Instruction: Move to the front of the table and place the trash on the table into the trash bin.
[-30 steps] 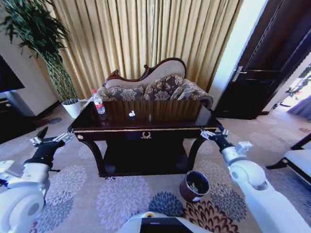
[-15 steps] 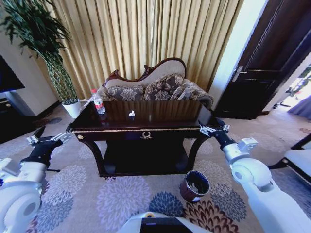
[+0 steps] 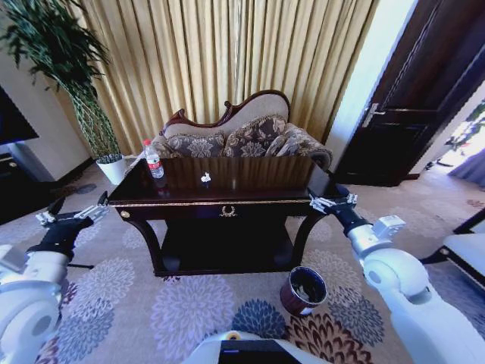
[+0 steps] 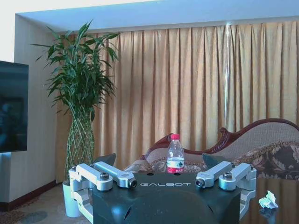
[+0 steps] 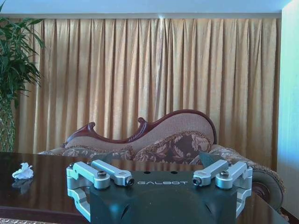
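The clear water bottle [image 3: 154,162] with red cap and red label stands upright near the left end of the dark-brown glossy table [image 3: 250,182], about midway between its front and back edges. A small crumpled white paper scrap [image 3: 205,178] lies on the same top, to the right of the bottle and a little closer to the front edge, apart from it. In the left wrist view the bottle [image 4: 175,153] is seen over the gripper body and the scrap [image 4: 268,199] lies on the shiny top to one side; the right wrist view shows the scrap [image 5: 23,171] with its reflection in the wood. The dark maroon trash bin [image 3: 303,290] stands on the flowered carpet [image 3: 182,307], in front of the table's right front leg, and some pale pieces lie inside it. The left gripper [image 3: 71,216] is held in the air beside the left front corner of the table, higher than the top, with its fingers spread wide and nothing between them. The right gripper [image 3: 332,202] is just at the right front corner of the table, also spread wide and holding nothing. Behind the table there is a carved sofa [image 3: 239,136] with patterned cushions, then golden curtains [image 3: 227,61]. A tall green plant [image 3: 61,61] in a white pot [image 3: 113,168] stands at the left, and a dark door [image 3: 409,114] is at the right.
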Robot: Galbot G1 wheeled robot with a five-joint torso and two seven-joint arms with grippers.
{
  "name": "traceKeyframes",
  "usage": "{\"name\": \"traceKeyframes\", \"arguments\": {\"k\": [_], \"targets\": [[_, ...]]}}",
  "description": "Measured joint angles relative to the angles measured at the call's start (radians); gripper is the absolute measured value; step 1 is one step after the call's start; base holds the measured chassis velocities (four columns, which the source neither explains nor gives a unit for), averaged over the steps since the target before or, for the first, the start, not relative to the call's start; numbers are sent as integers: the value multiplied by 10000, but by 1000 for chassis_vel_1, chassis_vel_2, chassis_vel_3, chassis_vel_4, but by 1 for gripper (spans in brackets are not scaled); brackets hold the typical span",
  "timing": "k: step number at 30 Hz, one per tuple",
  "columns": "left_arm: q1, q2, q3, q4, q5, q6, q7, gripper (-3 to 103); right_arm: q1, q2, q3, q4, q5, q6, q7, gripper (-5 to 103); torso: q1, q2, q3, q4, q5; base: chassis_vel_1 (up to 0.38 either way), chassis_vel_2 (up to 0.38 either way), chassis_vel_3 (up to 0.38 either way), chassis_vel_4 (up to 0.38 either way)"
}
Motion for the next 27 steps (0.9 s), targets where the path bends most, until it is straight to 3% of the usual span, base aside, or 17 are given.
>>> {"name": "traceKeyframes", "arguments": {"k": [27], "targets": [[-9,-8,17,25,20,-66,65,100,69,9,-179,-46,-8,1,-99,100,-1,0,0,-1,0,-11,9,8,-10]]}}
